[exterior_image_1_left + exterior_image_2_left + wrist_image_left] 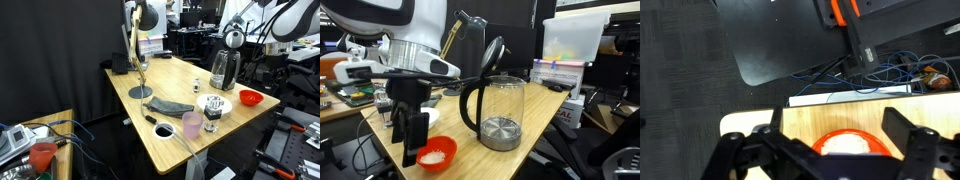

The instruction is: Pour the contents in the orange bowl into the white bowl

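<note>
Two fingers of my gripper (835, 160) stand apart above the glossy red-orange plastic bowl (437, 153). I should pinch its rim squarely, keeping it level.

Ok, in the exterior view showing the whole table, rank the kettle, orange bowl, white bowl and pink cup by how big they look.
1. kettle, clearly largest.
2. white bowl, then orange bowl, clearly smaller.
3. pink cup: roughly bowl-sized, but nearer the camera, so unranked.
</note>
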`<state>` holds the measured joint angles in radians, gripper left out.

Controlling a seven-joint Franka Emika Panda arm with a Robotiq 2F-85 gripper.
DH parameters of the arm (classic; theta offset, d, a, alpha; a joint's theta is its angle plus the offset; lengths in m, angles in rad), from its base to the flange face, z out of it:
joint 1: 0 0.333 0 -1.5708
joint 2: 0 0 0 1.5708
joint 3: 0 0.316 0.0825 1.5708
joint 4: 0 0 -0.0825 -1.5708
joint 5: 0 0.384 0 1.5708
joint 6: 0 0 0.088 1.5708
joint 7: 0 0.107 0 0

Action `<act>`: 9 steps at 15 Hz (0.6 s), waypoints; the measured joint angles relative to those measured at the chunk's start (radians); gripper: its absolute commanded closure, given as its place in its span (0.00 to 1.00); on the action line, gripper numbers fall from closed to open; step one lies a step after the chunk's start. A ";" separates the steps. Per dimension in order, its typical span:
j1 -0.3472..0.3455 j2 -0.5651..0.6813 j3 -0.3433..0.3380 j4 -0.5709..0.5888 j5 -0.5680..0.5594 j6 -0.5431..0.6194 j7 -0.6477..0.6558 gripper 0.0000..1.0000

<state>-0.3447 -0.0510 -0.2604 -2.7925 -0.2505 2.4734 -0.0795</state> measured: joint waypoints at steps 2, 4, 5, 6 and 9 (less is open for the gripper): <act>0.000 0.000 0.000 0.000 0.000 -0.001 0.000 0.00; 0.001 0.009 0.000 0.003 0.010 0.000 0.010 0.00; 0.002 0.021 0.000 0.008 0.029 0.000 0.013 0.00; 0.003 0.040 0.000 0.017 0.054 0.001 0.013 0.00; 0.008 0.117 0.000 0.067 0.117 0.007 0.013 0.00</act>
<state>-0.3371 0.0665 -0.2604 -2.7254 -0.1338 2.4807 -0.0667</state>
